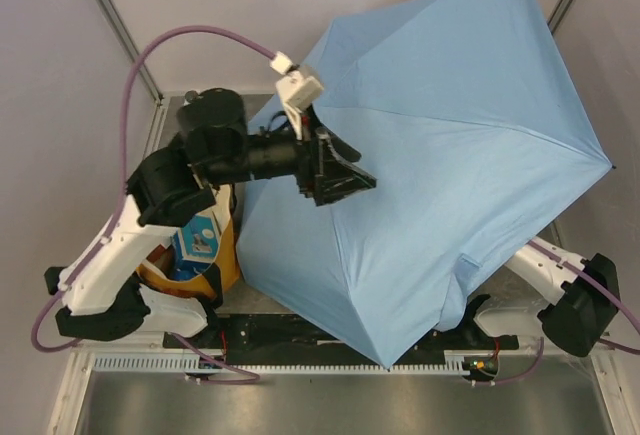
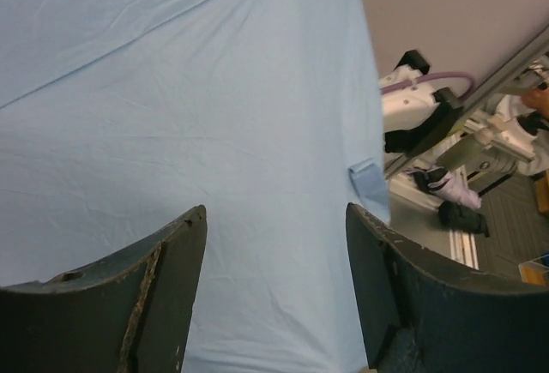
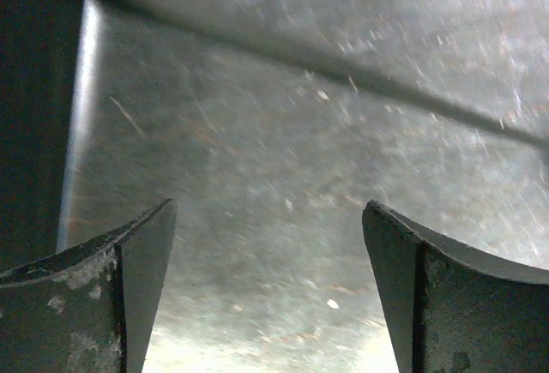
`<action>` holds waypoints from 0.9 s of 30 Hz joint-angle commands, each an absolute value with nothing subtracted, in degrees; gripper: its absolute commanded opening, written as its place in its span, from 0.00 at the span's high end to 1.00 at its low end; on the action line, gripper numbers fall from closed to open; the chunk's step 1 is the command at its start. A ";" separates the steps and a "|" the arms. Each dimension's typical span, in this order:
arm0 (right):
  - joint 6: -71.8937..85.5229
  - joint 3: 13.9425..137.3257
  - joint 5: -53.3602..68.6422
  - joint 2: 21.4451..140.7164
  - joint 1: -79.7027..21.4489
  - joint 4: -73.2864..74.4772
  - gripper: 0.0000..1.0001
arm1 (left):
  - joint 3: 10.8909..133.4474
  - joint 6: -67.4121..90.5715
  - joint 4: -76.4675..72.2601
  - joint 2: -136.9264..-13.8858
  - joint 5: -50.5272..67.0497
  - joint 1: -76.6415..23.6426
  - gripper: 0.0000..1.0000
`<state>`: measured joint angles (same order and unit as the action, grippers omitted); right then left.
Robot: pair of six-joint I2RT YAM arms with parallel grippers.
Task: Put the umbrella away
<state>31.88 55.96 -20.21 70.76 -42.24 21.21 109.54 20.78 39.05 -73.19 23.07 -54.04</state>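
Observation:
The light sky-blue umbrella (image 1: 440, 155) stands fully open and covers the middle and right of the table. Its shaft and ribs are hidden under the canopy. My left gripper (image 1: 345, 180) is open and hovers over the canopy's left side; in the left wrist view its open fingers (image 2: 176, 296) frame the blue fabric (image 2: 189, 116), and a small blue strap loop (image 2: 367, 183) hangs at the canopy edge. My right gripper (image 3: 270, 244) is open and empty over the scratched metal table (image 3: 283, 133). From above it is hidden under the umbrella.
A yellow-and-cream tote bag (image 1: 200, 255) with a blue-and-white item inside stands at the left, under the left arm. The right arm's base (image 1: 560, 300) sticks out from under the canopy at the lower right. Grey walls close the cell.

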 commanded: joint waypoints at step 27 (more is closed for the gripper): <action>17.25 75.25 -16.44 84.48 -38.85 19.09 0.02 | 90.99 5.70 40.43 -75.87 -49.86 -87.20 0.33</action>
